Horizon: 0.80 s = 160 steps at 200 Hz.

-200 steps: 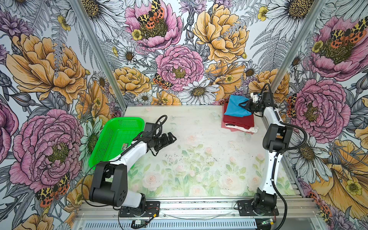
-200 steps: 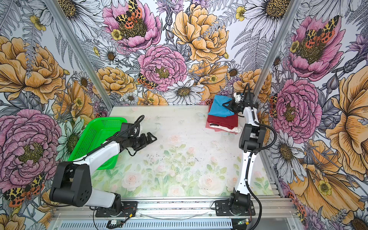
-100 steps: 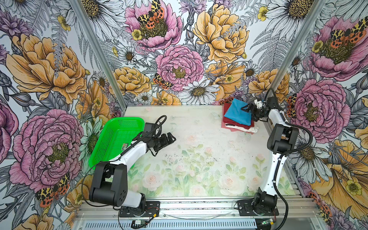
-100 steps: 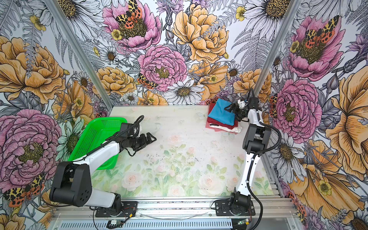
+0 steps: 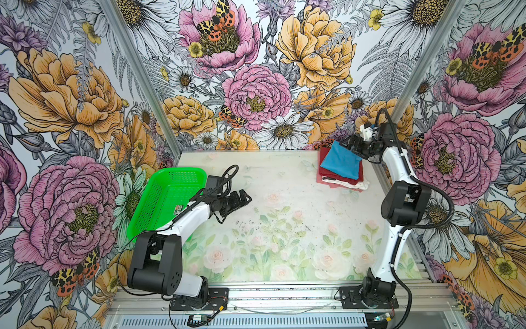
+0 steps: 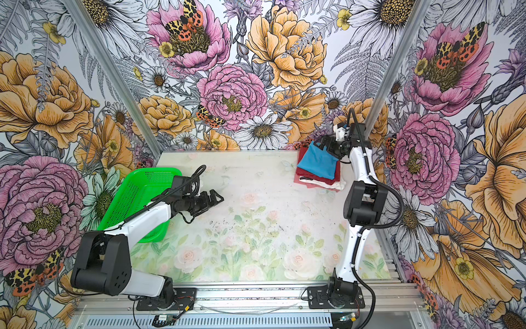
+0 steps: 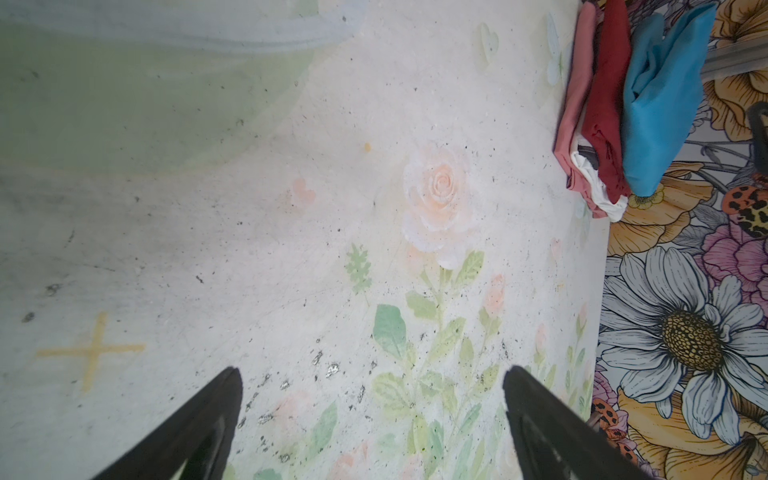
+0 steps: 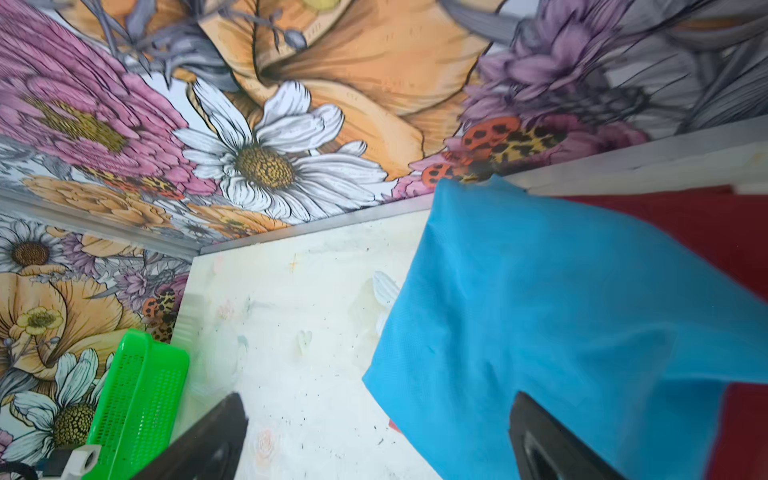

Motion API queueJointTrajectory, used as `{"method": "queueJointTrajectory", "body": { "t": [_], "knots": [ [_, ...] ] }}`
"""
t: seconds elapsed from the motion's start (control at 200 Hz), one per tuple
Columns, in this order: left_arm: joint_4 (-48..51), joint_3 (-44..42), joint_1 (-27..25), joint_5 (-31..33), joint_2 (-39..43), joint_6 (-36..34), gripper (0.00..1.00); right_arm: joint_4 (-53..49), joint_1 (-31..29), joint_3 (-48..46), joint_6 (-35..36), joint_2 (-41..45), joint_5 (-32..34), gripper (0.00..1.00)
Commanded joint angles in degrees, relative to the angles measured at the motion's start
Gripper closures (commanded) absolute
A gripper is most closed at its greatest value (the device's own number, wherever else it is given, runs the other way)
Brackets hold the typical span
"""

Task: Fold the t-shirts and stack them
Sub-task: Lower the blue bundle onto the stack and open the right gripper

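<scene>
Your right hand point(image 5: 352, 145) is up in the far right corner of the bench point(image 5: 284, 228), just at the far edge of the blue shirt point(image 5: 340, 163). Its two fingers point(image 8: 216, 432) are spread wide apart and they pinch nothing. In the right wrist view one finger sits in front of the blue cloth, but I cannot tell if it touches it.

The shirts are all in one pile in that far right corner. The blue shirt lies folded on top, turned a bit crooked. Under it is the dark red shirt point(image 7: 606, 83). Under that is the white shirt point(image 7: 598, 187), which peeks out at the near edge of the pile. The pink shirt point(image 7: 575, 104) is at the very bottom, flat on the bench.

Your left hand point(image 5: 244, 198) is on the left side of the bench, just beside the green basket point(image 5: 168, 199) and well apart from the pile. Its fingers point(image 7: 199, 424) are spread wide too, with only bare bench between them. The left wrist view looks across the bench to the pile
</scene>
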<state>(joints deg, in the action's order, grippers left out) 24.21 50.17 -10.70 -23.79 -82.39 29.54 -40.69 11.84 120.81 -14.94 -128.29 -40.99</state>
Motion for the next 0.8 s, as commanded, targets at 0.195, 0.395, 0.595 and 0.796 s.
{"method": "queueJointTrajectory", "body": {
  "t": [0.195,0.395,0.595,0.796],
  "knots": [
    [0.0,0.1,-0.2,0.2,-0.6,-1.5,0.01,-0.6,-3.3,0.7,3.0,-5.6,2.0,0.01],
    [0.0,0.1,-0.2,0.5,-0.6,-1.5,0.01,0.0,0.6,-0.1,2.4,-0.6,2.0,0.01],
    [-0.1,0.1,-0.3,0.6,-0.5,-1.5,0.01,0.4,3.7,1.8,1.0,-2.6,1.7,0.01],
    [0.0,0.4,0.0,0.4,0.0,-1.4,0.01,0.2,4.1,10.1,-1.6,-11.2,2.4,0.01]
  ]
}}
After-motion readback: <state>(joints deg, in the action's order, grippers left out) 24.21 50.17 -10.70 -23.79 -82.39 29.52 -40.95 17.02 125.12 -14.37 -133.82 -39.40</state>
